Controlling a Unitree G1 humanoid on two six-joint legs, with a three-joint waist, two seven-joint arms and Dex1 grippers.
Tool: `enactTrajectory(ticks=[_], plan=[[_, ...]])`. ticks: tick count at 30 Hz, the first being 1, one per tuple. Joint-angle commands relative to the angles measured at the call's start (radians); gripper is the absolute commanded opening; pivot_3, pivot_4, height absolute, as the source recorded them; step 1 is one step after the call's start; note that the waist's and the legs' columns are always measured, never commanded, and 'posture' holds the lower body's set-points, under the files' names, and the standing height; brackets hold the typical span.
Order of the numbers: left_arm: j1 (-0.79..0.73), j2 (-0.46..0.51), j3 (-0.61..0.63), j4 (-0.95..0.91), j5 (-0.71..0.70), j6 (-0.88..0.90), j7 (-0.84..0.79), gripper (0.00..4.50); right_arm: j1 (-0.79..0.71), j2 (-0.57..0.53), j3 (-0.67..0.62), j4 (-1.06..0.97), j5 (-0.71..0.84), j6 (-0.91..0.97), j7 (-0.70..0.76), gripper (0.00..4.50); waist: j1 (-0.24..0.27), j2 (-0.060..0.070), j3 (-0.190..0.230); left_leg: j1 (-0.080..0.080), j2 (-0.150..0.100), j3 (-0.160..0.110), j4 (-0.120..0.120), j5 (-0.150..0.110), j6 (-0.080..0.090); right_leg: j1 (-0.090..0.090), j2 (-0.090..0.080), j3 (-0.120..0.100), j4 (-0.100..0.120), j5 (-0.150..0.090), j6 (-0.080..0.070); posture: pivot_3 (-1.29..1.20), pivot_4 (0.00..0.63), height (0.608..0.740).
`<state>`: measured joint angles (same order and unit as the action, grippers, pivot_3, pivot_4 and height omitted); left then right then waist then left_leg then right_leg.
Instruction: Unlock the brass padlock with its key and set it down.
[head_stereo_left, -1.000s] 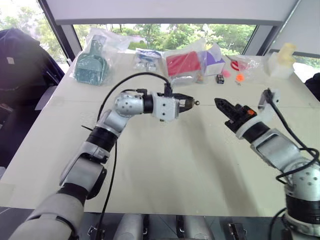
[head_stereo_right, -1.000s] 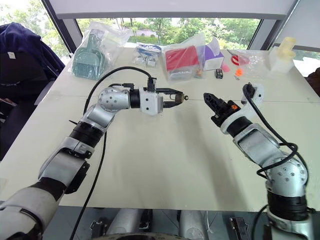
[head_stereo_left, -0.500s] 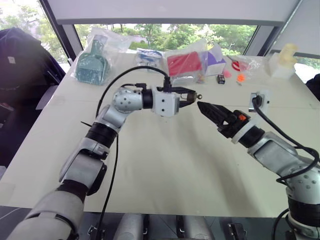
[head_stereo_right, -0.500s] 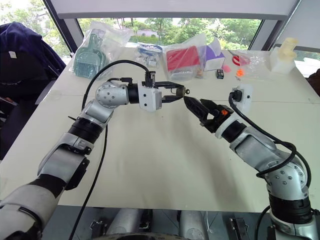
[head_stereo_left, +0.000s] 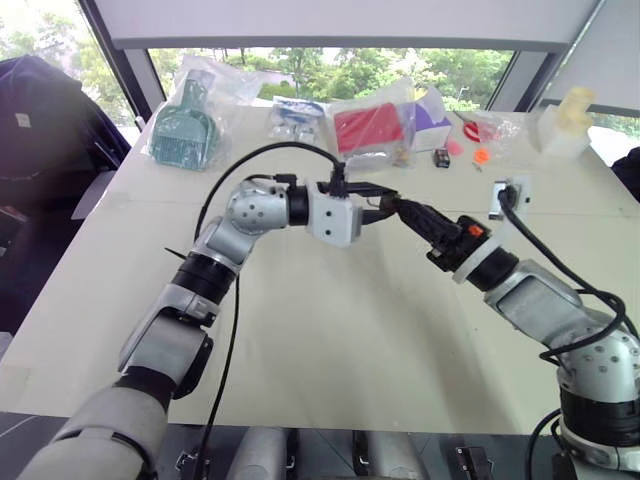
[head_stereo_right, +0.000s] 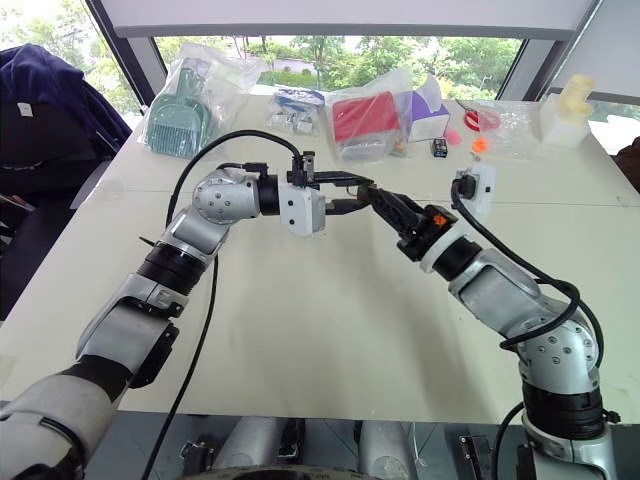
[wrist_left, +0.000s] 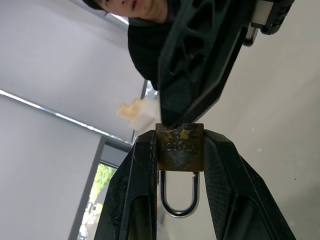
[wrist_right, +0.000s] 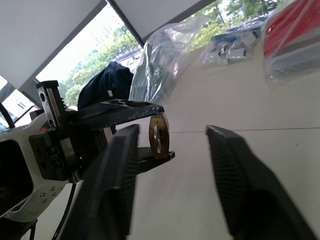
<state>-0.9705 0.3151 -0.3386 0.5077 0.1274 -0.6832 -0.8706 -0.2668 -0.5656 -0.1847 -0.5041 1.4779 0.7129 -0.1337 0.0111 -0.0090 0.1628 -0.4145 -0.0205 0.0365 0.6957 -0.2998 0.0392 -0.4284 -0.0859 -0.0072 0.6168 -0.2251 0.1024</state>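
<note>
Brass padlock (wrist_left: 180, 147) sits pinched between the left fingers (wrist_left: 135, 200); right fingers (wrist_right: 235, 165) stand apart around it.

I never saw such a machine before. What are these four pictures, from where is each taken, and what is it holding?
This is a humanoid robot with two arms, each ending in a gripper with two black fingers. The two wide pictures come from the two eyes of a camera on its head, looking down over a pale table. The two close pictures come from cameras on its wrists. At the far edge of the table lie plastic bags, one with a green scoop and one with a red item. The left gripper is shut on a small brass padlock, held above the table. The right gripper, with its fingers apart, is right at the padlock. I cannot make out a key.
</note>
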Motion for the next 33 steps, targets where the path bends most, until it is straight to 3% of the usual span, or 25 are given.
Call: enactTrajectory(ticks=[1, 16, 24, 30, 33], plan=[[-0.008, 0.002, 0.013, -0.029, -0.013, -0.010, 0.011, 0.70, -0.009, 0.010, -0.012, -0.018, 0.016, -0.003, -0.009, 0.05, 0.000, 0.000, 0.000, 0.000, 0.000, 0.000, 0.000, 0.000, 0.000, 0.000, 0.000, 0.000, 0.000, 0.000, 0.000, 0.00, 0.150, 0.740], [-0.018, 0.011, 0.022, 0.000, 0.008, -0.011, 0.036, 0.70, -0.005, 0.066, -0.036, -0.027, 0.088, -0.030, -0.053, 0.01, 0.000, 0.000, 0.000, 0.000, 0.000, 0.000, 0.000, 0.000, 0.000, 0.000, 0.000, 0.000, 0.000, 0.000, 0.000, 0.00, 0.150, 0.740], [-0.013, 0.011, 0.016, -0.006, 0.005, -0.011, 0.035, 0.70, -0.001, 0.065, -0.029, -0.039, 0.088, -0.032, -0.058, 3.89, 0.000, 0.000, 0.000, 0.000, 0.000, 0.000, 0.000, 0.000, 0.000, 0.000, 0.000, 0.000, 0.000, 0.000, 0.000, 0.00, 0.150, 0.740], [-0.012, 0.013, 0.017, -0.007, 0.003, -0.011, 0.034, 0.70, 0.001, 0.068, -0.033, -0.037, 0.094, -0.044, -0.064, 3.89, 0.000, 0.000, 0.000, 0.000, 0.000, 0.000, 0.000, 0.000, 0.000, 0.000, 0.000, 0.000, 0.000, 0.000, 0.000, 0.00, 0.150, 0.740], [-0.013, 0.014, 0.018, -0.007, 0.003, -0.011, 0.034, 0.70, -0.003, 0.072, -0.033, -0.035, 0.099, -0.049, -0.070, 2.99, 0.000, 0.000, 0.000, 0.000, 0.000, 0.000, 0.000, 0.000, 0.000, 0.000, 0.000, 0.000, 0.000, 0.000, 0.000, 0.00, 0.150, 0.740]])
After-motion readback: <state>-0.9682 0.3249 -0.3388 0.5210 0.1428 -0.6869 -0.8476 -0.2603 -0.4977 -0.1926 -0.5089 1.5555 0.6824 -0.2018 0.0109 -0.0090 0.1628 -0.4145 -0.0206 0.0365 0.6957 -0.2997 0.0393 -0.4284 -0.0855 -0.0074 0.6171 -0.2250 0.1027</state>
